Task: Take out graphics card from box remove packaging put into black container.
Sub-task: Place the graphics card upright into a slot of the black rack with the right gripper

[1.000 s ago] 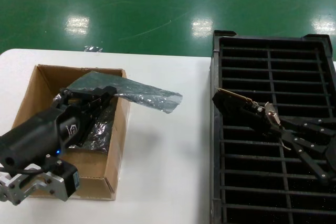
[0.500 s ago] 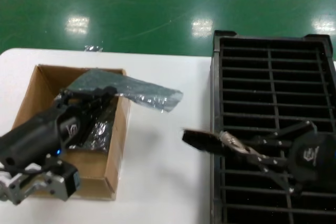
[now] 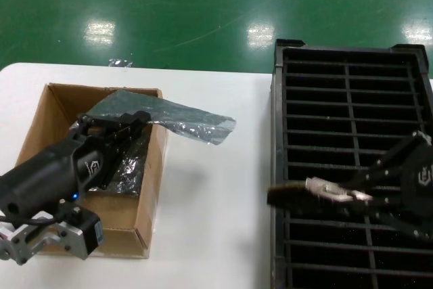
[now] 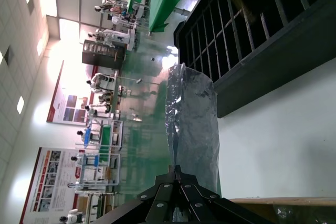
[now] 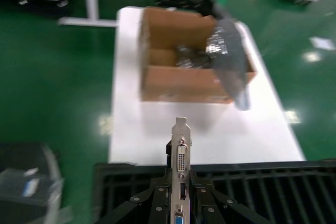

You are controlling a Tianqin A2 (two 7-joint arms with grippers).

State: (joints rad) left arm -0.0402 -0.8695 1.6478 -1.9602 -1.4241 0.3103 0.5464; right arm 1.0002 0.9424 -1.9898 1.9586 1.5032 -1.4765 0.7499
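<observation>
In the head view my right gripper point(image 3: 365, 195) is shut on the graphics card point(image 3: 318, 190), gripping it at its silver bracket. The card lies nearly level over the black container point(image 3: 279, 99), its dark end jutting past the container's left rim above the table. The right wrist view shows the bracket of the graphics card point(image 5: 180, 153) face-on between the fingers of the right gripper point(image 5: 180, 181). My left gripper point(image 3: 141, 120) hovers over the box point(image 3: 150, 194), shut on the grey-blue packaging point(image 3: 183, 118), which droops over the box's right wall. From the left wrist, the packaging point(image 4: 193, 124) hangs from the left gripper point(image 4: 177, 169).
Dark shiny wrapped boards point(image 3: 128, 167) lie inside the box. White table point(image 3: 216, 221) separates box and container. The right wrist view shows the box point(image 5: 181, 80) across the table point(image 5: 210, 135), beyond the container's rim point(image 5: 252, 169). Green floor surrounds the table.
My right gripper swung the graphics card from a tilt over the container's middle down toward the near left rim, now almost level. The left gripper and the packaging barely moved.
</observation>
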